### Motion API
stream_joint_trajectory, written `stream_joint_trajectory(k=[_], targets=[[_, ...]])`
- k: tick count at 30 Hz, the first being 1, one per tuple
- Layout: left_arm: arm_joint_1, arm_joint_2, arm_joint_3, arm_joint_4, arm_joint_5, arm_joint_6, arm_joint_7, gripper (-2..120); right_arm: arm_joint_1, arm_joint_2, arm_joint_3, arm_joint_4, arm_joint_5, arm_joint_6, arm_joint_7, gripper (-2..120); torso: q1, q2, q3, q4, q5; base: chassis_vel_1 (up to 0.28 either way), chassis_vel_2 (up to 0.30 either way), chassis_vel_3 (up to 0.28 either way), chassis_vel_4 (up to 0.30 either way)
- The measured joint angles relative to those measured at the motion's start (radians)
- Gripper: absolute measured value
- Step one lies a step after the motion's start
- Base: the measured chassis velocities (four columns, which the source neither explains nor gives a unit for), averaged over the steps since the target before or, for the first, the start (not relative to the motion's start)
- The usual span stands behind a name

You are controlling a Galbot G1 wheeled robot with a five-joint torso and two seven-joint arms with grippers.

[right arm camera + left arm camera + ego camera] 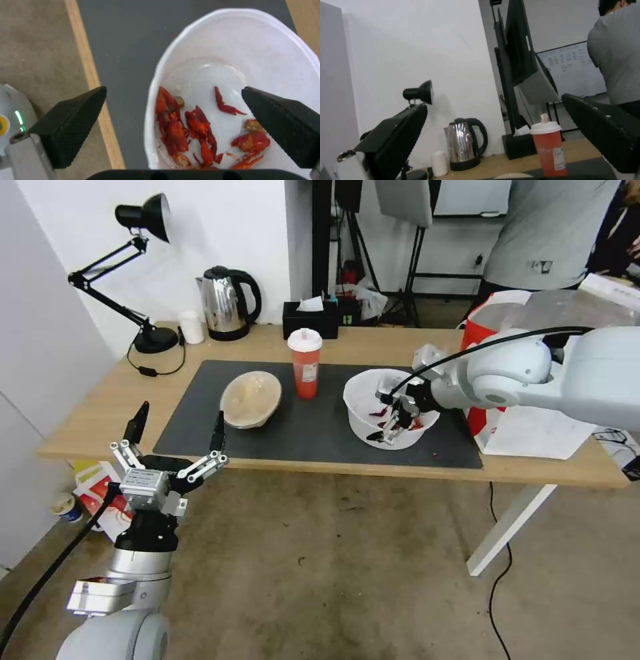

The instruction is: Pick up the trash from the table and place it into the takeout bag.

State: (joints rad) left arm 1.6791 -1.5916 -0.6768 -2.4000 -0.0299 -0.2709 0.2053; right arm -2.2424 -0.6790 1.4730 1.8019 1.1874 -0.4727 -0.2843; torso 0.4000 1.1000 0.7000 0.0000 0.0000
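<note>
On the table (100, 407) lies a dark mat (320, 427) with the trash on it. The shallow beige bowl (251, 399) is tilted at the left. The red white-lidded cup (305, 363) (548, 147) stands upright in the middle. The white bowl (373, 400) (240, 62), at the right, holds red crayfish scraps (196, 132). My right gripper (393, 428) (173, 88) hangs open over the bowl's near rim, one finger above the inside and the other outside. My left gripper (181, 410) (495, 100) is open and empty, before the table's front left edge. The takeout bag (533, 433) stands at the right end, partly hidden by my right arm.
Along the back edge stand a black desk lamp (143, 220), a small white cup (192, 327), a steel kettle (227, 303) and a black tissue box (310, 319). A smaller red-and-white bag (100, 493) lies on the floor under the left end. A person stands behind the table's right side.
</note>
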Motion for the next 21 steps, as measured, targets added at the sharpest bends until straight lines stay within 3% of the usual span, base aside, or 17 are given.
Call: stream_joint_trajectory(k=[21], targets=[[-0.016,0.001,-0.002,0.014,-0.001,-0.001,0.006,100,-0.151,0.001,0.074,-0.064,-0.028,-0.008,0.0,100,0.0,0.0,0.0,0.0,0.0,0.0,0.0,0.0,0.0]])
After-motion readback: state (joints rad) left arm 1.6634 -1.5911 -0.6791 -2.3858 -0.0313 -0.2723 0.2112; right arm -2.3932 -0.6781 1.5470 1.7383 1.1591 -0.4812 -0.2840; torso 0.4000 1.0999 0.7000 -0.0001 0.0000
